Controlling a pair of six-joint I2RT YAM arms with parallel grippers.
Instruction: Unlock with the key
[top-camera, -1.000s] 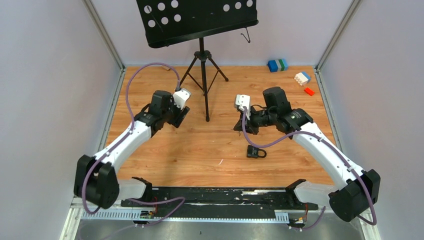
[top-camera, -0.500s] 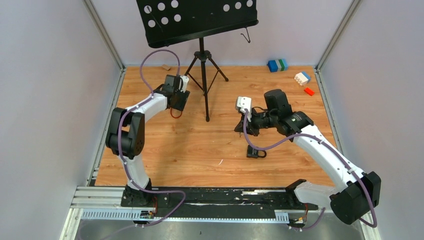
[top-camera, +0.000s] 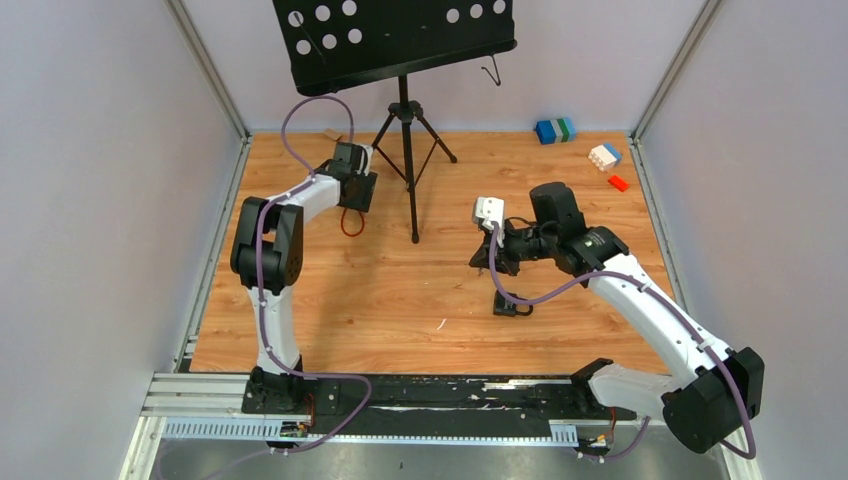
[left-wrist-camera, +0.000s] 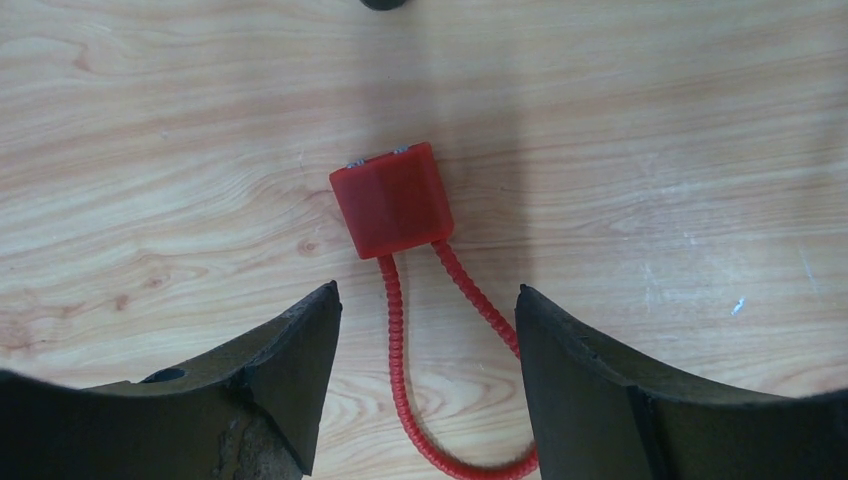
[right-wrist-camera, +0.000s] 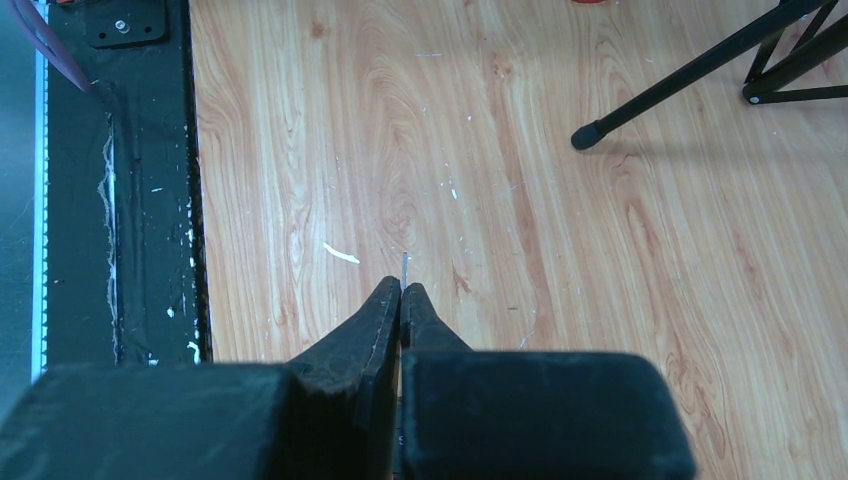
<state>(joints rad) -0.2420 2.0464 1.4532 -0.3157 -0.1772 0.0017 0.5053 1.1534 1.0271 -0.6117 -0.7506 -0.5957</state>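
Note:
A red cable lock with a ribbed red loop lies on the wooden table at the back left. My left gripper hovers right over it, open and empty, with the loop between the fingers; in the top view the left gripper hides the lock body. A black padlock lies mid-table. My right gripper is shut on a key, whose thin metal tip pokes out between the fingertips. In the top view the right gripper is above and just left of the padlock.
A black music stand's tripod legs stand between the arms, one foot in the right wrist view. Coloured blocks and white and red blocks lie at the back right. A black rail runs along the near edge.
My left arm has swung out to the back left and its gripper now sits over the red cable lock. My right gripper has stayed in place, still shut on the key.

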